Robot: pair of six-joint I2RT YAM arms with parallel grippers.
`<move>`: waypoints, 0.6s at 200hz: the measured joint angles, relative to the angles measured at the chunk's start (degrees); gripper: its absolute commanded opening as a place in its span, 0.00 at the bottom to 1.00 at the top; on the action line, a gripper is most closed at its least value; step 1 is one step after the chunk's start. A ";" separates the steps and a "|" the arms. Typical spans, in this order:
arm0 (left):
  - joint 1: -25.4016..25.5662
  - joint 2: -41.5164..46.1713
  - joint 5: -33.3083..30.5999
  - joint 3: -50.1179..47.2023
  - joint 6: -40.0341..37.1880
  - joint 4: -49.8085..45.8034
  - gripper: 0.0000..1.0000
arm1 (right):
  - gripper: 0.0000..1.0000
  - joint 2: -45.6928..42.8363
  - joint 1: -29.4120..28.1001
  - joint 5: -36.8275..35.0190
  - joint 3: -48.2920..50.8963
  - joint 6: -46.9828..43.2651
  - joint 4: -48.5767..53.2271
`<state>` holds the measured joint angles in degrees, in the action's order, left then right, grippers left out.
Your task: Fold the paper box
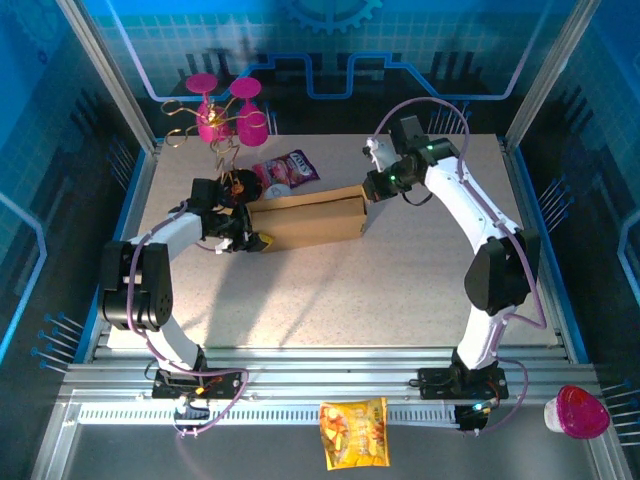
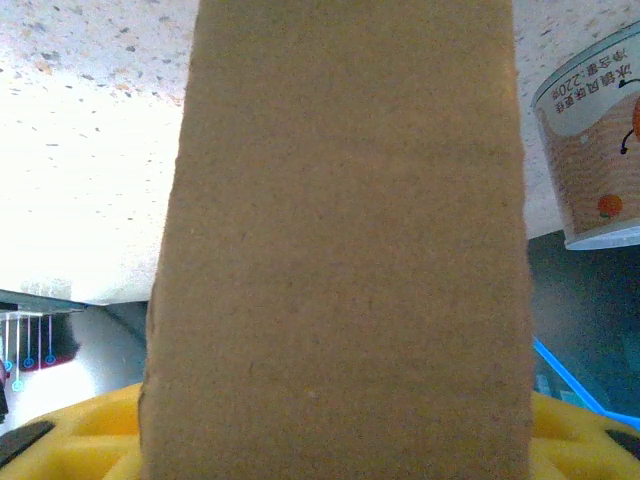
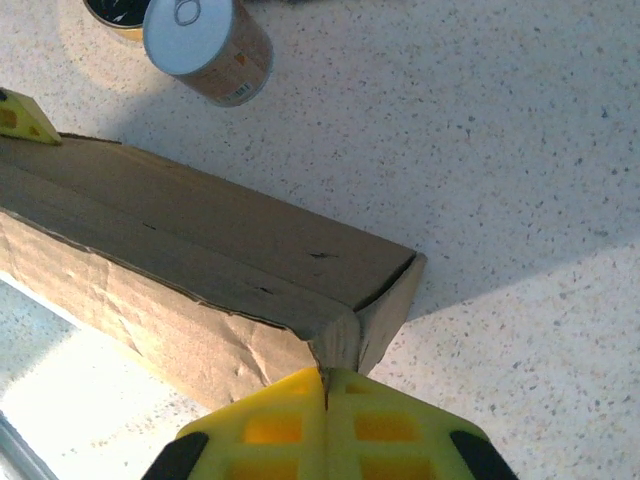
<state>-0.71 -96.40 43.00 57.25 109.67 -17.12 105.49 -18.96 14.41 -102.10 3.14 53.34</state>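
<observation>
The paper box (image 1: 310, 218) lies on the desk (image 1: 420, 290) between the two arms. It is already raised into a long, shallow carton, and its long axis runs from one end effector to the other (a little skewed, with the right-hand end farther from the bases).

The right end effector (image 3: 325, 378) has its yellow fingers pressed together with almost no gap. Their tips sit against the near end corner of the box, and a thin edge of its cardboard appears to be pinched between them. From here the box stretches ahead and off to the left. The end panel just beyond the tips stands slightly ajar from the top face.

The left end effector (image 1: 252, 240) is at the opposite end. In its wrist view, cardboard fills the space between its yellow fingers (image 2: 100, 440) from edge to edge. I judge it is clamped on that end of the box, with the fingers held apart by the cardboard, and that it serves as the anchor.

The coming move turns on one relation. The loose end panel lies directly in front of the right end effector's closed tips, on the line of the box's long axis, and the right arm is the nearer one to it. A push along that axis, toward the left end effector, would probably seat the panel while the far hold resists sliding. A push off that line could swing the carton about the clamped end instead. A can (image 3: 208, 40) rests near the box's far side, away from the right end effector.
</observation>
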 measured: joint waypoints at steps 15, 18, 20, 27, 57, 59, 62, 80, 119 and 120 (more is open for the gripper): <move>0.00 0.00 0.00 -0.04 0.17 0.22 0.44 | 0.00 0.17 -0.50 -0.83 -0.72 1.79 1.01; 0.00 0.00 0.00 -0.09 0.31 0.28 0.43 | 0.00 0.20 -0.57 -0.98 -0.85 2.14 1.14; 0.00 0.00 0.00 -0.09 0.35 0.28 0.43 | 0.00 0.24 -0.66 -1.03 -0.92 2.32 1.25; 0.00 0.00 0.00 -0.15 0.46 0.33 0.43 | 0.00 0.31 -0.83 -1.25 -1.09 3.02 1.46; 0.00 0.00 0.02 -0.37 1.07 0.57 0.43 | 0.00 0.31 -1.25 -1.95 -1.11 5.95 1.53; 0.00 0.00 0.02 -0.37 1.11 0.59 0.43 | 0.00 0.31 -1.25 -2.01 -1.11 6.10 1.51; 0.00 0.00 0.02 -0.37 1.20 0.61 0.43 | 0.00 0.31 -1.33 -2.05 -1.11 6.36 1.49; 0.00 0.00 0.02 -0.42 1.38 0.70 0.43 | 0.00 0.31 -1.66 -2.62 -1.11 7.39 1.44; 0.00 0.00 0.02 -0.42 2.19 0.70 0.44 | 0.00 -1.05 -1.88 -3.41 2.78 8.48 -3.28; 0.00 0.00 0.02 -0.42 2.29 0.70 0.44 | 0.00 -1.14 -1.88 -3.43 2.95 8.48 -3.41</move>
<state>-0.71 -96.40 43.03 56.84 111.96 -16.43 104.36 -20.84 10.98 -99.15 11.62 49.93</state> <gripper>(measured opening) 0.530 0.059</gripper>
